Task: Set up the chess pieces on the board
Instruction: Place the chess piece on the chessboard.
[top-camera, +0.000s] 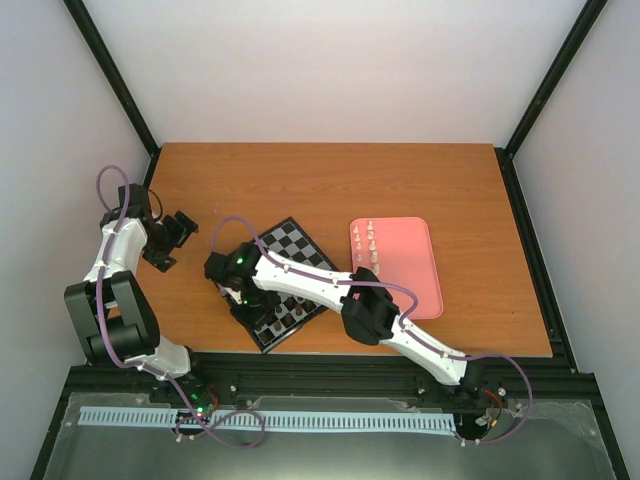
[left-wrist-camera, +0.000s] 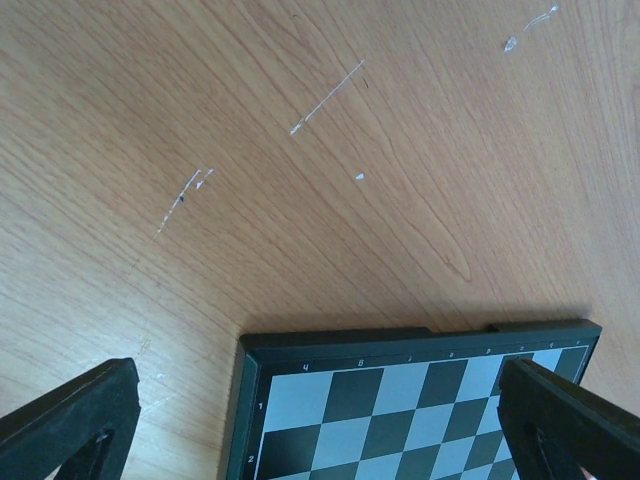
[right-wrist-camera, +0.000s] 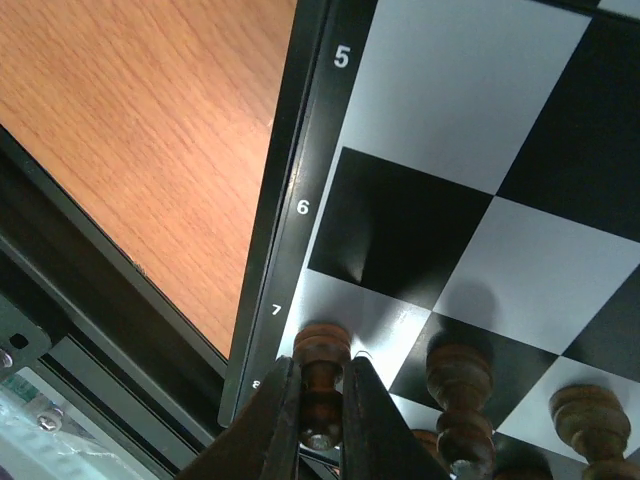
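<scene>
Past the black frame rail (top-camera: 330, 365), the right tool (right-wrist-camera: 320, 400) pinches a dark brown piece (right-wrist-camera: 322, 350) upright at the board's (top-camera: 288, 240) near-left edge. The left tool (left-wrist-camera: 320, 420) gapes wide over the scratched orange wood desk (top-camera: 450, 180), left of the board. To the right, cream pieces (top-camera: 372, 245) stand in a pink tray (top-camera: 415, 270). White walls (top-camera: 330, 70) close the far side.

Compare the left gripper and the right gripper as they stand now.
The left gripper is open with nothing in it; the right gripper is shut on a dark brown chess piece. The left gripper hangs over the wooden table beside the board; the right gripper is low over the board, at its numbered edge. Both are black and close to the board.
</scene>
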